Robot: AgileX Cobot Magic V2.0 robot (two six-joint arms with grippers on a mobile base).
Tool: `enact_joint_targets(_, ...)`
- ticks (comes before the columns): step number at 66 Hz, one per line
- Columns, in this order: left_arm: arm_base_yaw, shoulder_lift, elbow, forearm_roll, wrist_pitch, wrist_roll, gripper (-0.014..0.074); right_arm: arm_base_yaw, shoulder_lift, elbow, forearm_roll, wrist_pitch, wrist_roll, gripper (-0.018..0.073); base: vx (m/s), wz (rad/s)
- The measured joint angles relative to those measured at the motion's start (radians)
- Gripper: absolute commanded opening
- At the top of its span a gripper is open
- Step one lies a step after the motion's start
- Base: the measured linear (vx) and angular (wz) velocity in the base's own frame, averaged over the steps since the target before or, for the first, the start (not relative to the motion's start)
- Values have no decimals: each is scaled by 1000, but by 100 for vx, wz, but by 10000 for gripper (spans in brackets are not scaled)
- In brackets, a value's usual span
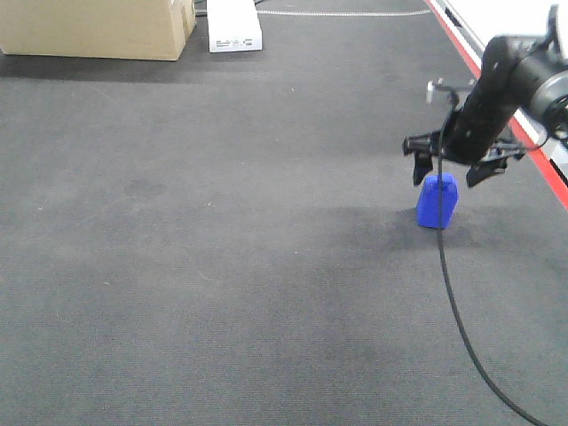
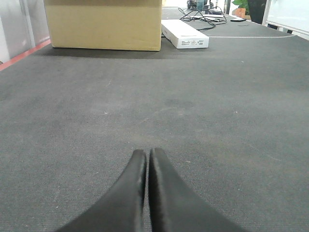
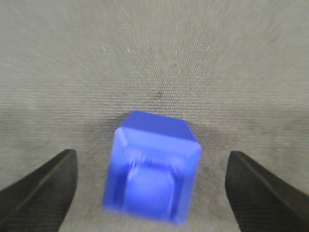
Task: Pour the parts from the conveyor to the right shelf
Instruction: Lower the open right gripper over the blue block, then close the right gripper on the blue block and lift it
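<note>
Right gripper (image 1: 445, 174) (jaws wide) over blue part (image 3: 152, 169) on conveyor (image 1: 222, 266)

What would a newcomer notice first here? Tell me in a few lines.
The bright blue part on the dark grey conveyor, at right in the front view, stands out first. The right claw hangs open over it, a finger on either side. Far back at left sit a cardboard box and a flat white box.
</note>
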Motion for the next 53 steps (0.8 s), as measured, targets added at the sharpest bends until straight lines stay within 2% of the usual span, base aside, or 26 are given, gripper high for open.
enact_joint_targets(14, 0, 0, 0, 0, 0, 0, -6, 0, 46, -1, 0, -18, 21, 586, 0, 0)
enact_joint_targets(21, 0, 0, 0, 0, 0, 0, -6, 0, 62, -1, 0, -32, 31, 552, 0, 0)
enact_joint_targets(28, 0, 0, 0, 0, 0, 0, -6, 0, 64, -2, 0, -55, 33, 461, 0, 0)
enact_joint_targets(33, 0, 0, 0, 0, 0, 0, -6, 0, 64, -2, -7, -68, 36, 357, 0, 0)
enact_joint_targets(39, 0, 0, 0, 0, 0, 0, -6, 0, 64, -2, -19, -74, 44, 209, 0, 0)
enact_joint_targets(46, 0, 0, 0, 0, 0, 0, -6, -2, 64, -2, -23, -73, 44, -6, 0, 0)
enact_joint_targets(53, 0, 0, 0, 0, 0, 0, -6, -2, 64, -2, -23, -70, 39, -11, 0, 0)
